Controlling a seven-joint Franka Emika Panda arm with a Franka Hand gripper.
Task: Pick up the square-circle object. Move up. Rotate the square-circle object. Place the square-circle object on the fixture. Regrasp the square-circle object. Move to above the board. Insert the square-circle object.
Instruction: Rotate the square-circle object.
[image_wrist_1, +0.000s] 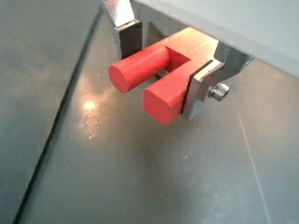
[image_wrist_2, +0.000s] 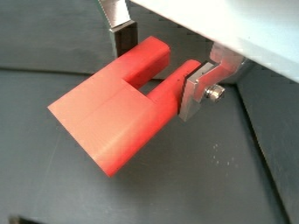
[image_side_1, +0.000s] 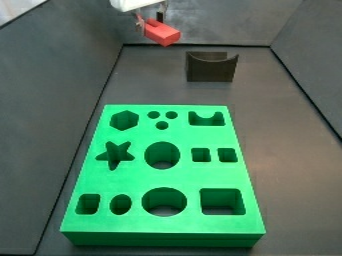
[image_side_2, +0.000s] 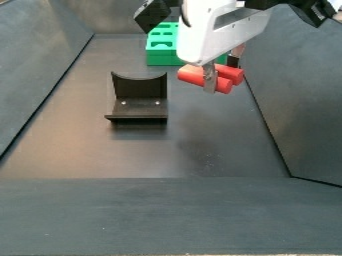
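The claw (image_side_2: 214, 72) pinches the square-circle object (image_side_2: 210, 79) between its silver fingers (image_wrist_1: 205, 86), held in the air clear of the dark worktop (image_side_2: 160, 150), beside the fixture (image_side_2: 138, 97). The board (image_side_1: 163, 172) lies well apart from the fixture. No writing is readable.

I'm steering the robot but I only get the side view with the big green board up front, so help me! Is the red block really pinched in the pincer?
Observer: Yes. In a wrist view the pincer has its silver fingers clamped on the small bright red plastic block.
Operator: What shape is its end?
Observer: A round peg beside a square peg.
Operator: Is it over the dark holder?
Observer: No. In a side view it hangs in the air beside the dark blocky fixture with a curved notch.
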